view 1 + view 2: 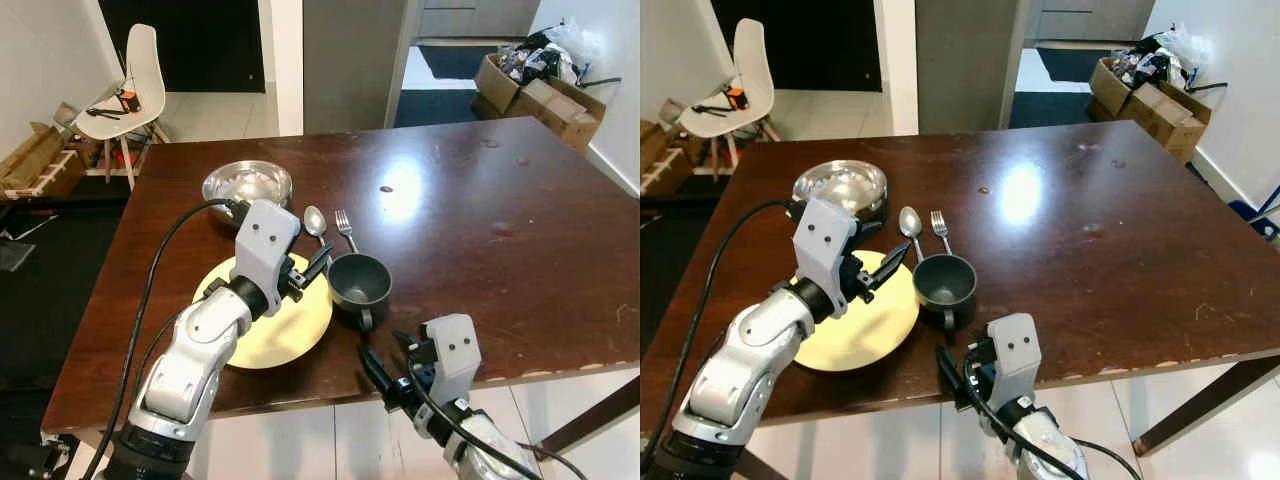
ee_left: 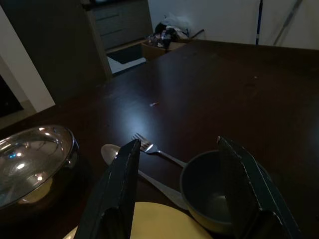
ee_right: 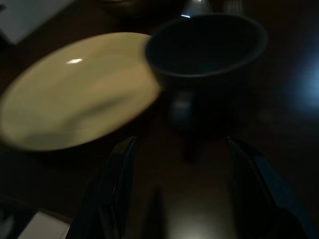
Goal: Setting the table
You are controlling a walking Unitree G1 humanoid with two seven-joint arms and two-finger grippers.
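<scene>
A pale yellow plate [image 1: 272,338] lies near the front edge of the dark wooden table [image 1: 480,200]. Against its right rim stands a dark mug [image 1: 360,280], handle toward me. Behind the mug lie a spoon [image 1: 314,220] and a fork [image 1: 345,228], and a steel bowl [image 1: 247,185] sits behind the plate. My left gripper [image 1: 312,270] hovers open over the plate's far right part, its fingers pointing at the mug [image 2: 209,189]. My right gripper [image 1: 390,358] is open at the table's front edge, just in front of the mug [image 3: 207,45] and beside the plate [image 3: 75,89].
A white chair [image 1: 130,85] with small items on its seat stands beyond the table's back left corner, near a wooden crate [image 1: 40,160]. Cardboard boxes [image 1: 540,85] are piled at the back right. The right half of the table is bare wood.
</scene>
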